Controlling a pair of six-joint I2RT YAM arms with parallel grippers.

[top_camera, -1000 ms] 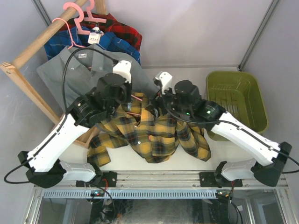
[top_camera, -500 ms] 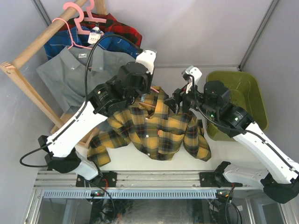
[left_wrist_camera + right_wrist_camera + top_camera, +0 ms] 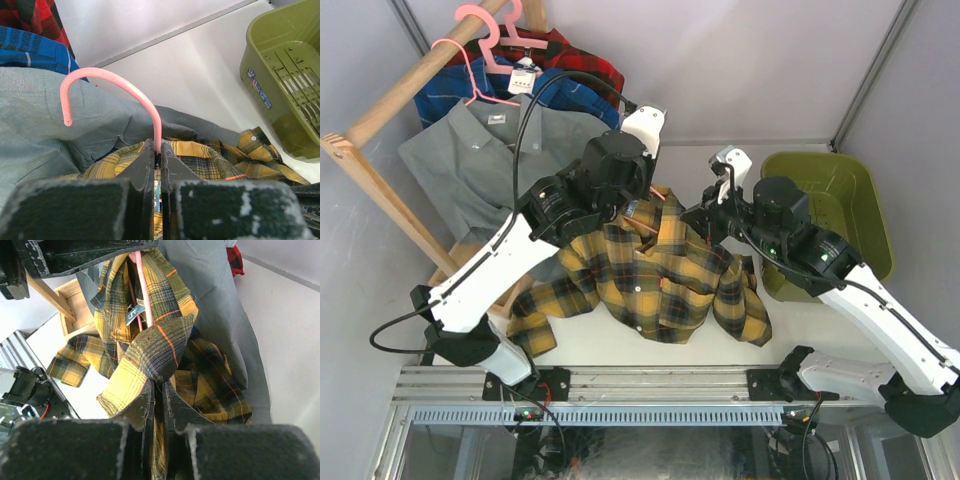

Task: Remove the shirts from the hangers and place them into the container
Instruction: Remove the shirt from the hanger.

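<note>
Raised left gripper [image 3: 156, 151] clamps the hanger [image 3: 131, 86]; right gripper [image 3: 159, 388] clamps yellow shirt [image 3: 150, 351].

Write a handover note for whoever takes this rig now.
Left gripper: shut on the pink hanger at the hook's neck.
Right gripper: shut on yellow plaid shirt fabric near the collar.
Grey shirt, blue plaid shirt, red plaid shirt: by the wooden rail.
Container: no shirt visible inside.
Done: none binned.
Left: strip yellow shirt off hanger, bin it, then the other three.
</note>
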